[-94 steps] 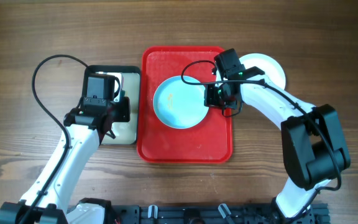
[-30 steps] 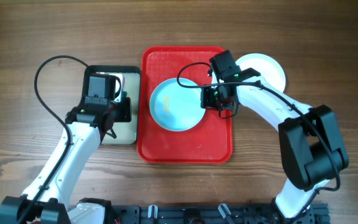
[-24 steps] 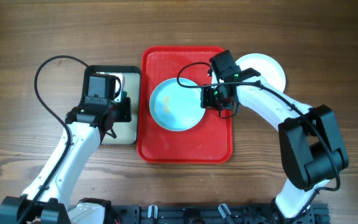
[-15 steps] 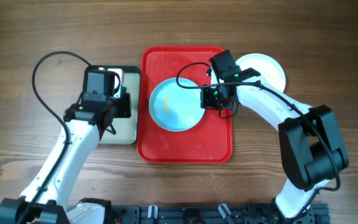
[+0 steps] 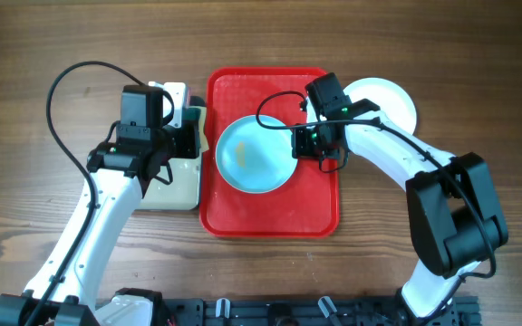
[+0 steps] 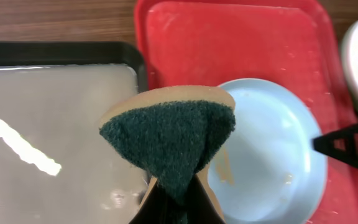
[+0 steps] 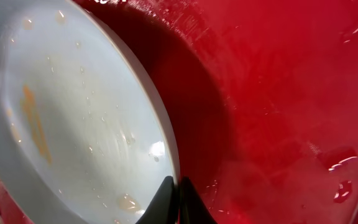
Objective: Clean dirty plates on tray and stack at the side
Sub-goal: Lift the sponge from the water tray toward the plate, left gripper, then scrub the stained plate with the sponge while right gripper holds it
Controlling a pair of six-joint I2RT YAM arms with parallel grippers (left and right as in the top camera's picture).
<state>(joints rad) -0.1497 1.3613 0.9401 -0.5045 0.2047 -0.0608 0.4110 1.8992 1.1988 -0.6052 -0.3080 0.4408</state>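
Obscured: the white plates (image 5: 395,98) on the table just right of the tray (image 5: 270,215) are partly covered by the right arm, and their count cannot be made out. In the left wrist view they are cut off at the frame edge. The left arm covers much of the basin (image 5: 176,187) from overhead.

Left gripper (image 6: 174,198): clamped on a sponge (image 6: 169,134), which is squeezed into a wedge with its green scouring face toward the camera. It sits over the border between basin and tray.

Right gripper (image 7: 174,194): pinched tight on the right rim of the pale blue plate (image 5: 254,154). The plate lies on the tray and carries an orange smear (image 7: 33,124) and water droplets.

Pose: the left arm reaches forward over the basin. The right arm bends inward from the right across the tray's edge.
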